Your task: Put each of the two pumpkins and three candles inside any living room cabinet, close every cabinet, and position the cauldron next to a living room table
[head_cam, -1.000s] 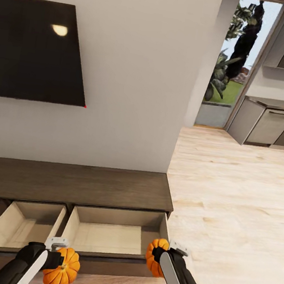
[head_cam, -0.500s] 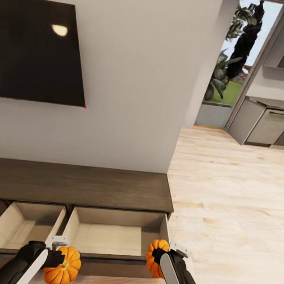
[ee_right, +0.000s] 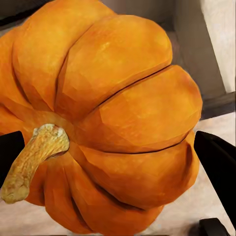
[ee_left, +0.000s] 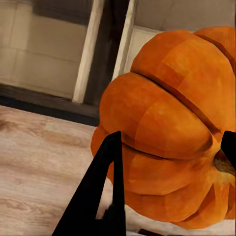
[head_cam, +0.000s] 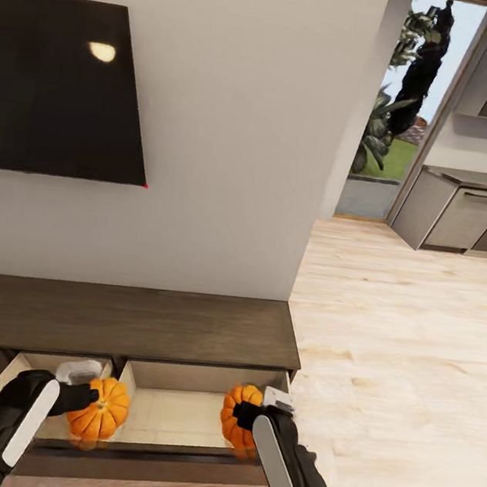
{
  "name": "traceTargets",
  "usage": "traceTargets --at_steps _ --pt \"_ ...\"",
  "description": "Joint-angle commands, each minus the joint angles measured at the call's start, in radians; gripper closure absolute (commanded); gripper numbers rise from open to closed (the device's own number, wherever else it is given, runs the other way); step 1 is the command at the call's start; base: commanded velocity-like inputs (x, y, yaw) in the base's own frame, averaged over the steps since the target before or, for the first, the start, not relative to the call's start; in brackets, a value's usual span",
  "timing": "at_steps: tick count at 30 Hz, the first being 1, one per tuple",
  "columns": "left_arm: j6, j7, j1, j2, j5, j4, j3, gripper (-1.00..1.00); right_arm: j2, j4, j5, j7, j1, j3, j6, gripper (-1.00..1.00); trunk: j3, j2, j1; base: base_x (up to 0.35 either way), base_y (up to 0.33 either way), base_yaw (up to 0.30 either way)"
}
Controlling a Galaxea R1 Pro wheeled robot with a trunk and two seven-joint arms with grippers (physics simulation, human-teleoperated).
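The long dark brown cabinet point(head_cam: 123, 319) stands against the wall with two drawers pulled open, showing pale wood inside. My left gripper point(head_cam: 84, 399) is shut on one orange pumpkin point(head_cam: 98, 409), held over the front edge between the two open drawers. That pumpkin point(ee_left: 172, 128) looms close in the left wrist view, between the dark fingers point(ee_left: 101, 191). My right gripper point(head_cam: 245, 415) is shut on the other pumpkin point(head_cam: 237, 424), held over the right drawer point(head_cam: 171, 412). The right wrist view shows this pumpkin point(ee_right: 108, 118) with its tan stem.
A black TV point(head_cam: 64, 84) hangs on the white wall above the cabinet. Pale wood floor point(head_cam: 398, 360) stretches to the right toward grey kitchen units point(head_cam: 459, 213) and a doorway with plants point(head_cam: 402, 95).
Both arms have moved forward, carrying the pumpkins from in front of the cabinet to over its open drawers. The view has shifted slightly.
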Motion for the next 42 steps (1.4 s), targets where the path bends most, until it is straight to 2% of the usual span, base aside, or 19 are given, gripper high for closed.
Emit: traceTargets --at_steps 1,3,4,5,8,11,16,18,20,22,25,42 --pt "0.007 0.000 -0.015 -0.002 0.004 -0.001 0.003 1.00 0.000 -0.041 0.015 -0.003 0.000 0.002 0.029 1.00 0.000 0.000 0.000 0.001 0.000 0.000" --pt "0.017 0.000 -0.039 -0.016 0.004 -0.007 0.005 1.00 0.000 -0.133 0.007 -0.002 -0.001 0.006 0.068 1.00 0.000 0.000 0.000 0.000 0.000 0.000" --pt "0.021 0.001 -0.060 -0.037 0.003 -0.009 0.005 1.00 0.000 -0.177 0.004 -0.003 -0.001 0.007 0.093 1.00 0.000 0.000 0.000 0.000 0.000 0.000" --pt "0.022 0.001 -0.066 -0.045 0.002 -0.008 0.006 1.00 0.000 -0.186 0.004 -0.003 -0.001 0.008 0.098 1.00 0.000 0.000 0.000 0.000 0.000 0.000" --pt "0.018 0.005 -0.084 -0.097 -0.002 0.004 -0.001 1.00 0.000 -0.203 0.009 -0.004 -0.001 0.011 0.106 1.00 0.000 0.000 0.000 0.000 0.000 0.000" --pt "0.012 0.008 -0.088 -0.120 -0.005 0.016 -0.027 1.00 0.000 -0.197 0.011 -0.003 -0.001 0.014 0.102 1.00 0.000 0.000 0.000 0.000 0.000 0.000" --pt "0.012 0.009 -0.090 -0.132 -0.005 0.023 -0.095 1.00 0.000 -0.180 0.014 -0.002 0.000 0.018 0.103 1.00 0.000 0.000 0.000 0.000 0.000 0.000" --pt "0.011 0.010 -0.090 -0.136 -0.005 0.024 -0.109 1.00 0.000 -0.175 0.014 -0.002 0.000 0.034 0.101 1.00 0.000 0.000 0.000 0.000 0.000 0.000" --pt "0.009 0.010 -0.090 -0.140 -0.004 0.024 -0.120 1.00 0.000 -0.157 0.015 -0.001 0.000 0.078 0.081 1.00 0.000 0.000 0.000 0.000 0.000 0.000" --pt "0.008 0.008 -0.090 -0.141 -0.001 0.024 -0.124 1.00 0.000 -0.119 0.017 -0.001 -0.001 0.123 0.047 1.00 0.000 0.000 0.000 0.000 0.000 0.000" --pt "0.005 0.004 -0.090 -0.140 0.001 0.024 -0.124 1.00 0.000 -0.086 0.019 -0.001 -0.007 0.148 0.020 1.00 0.000 0.000 0.000 0.000 0.000 0.000" --pt "0.001 0.001 -0.090 -0.138 -0.001 0.024 -0.122 1.00 0.000 -0.083 0.014 -0.023 -0.030 0.156 0.008 1.00 0.000 0.000 0.000 0.007 0.047 0.024"
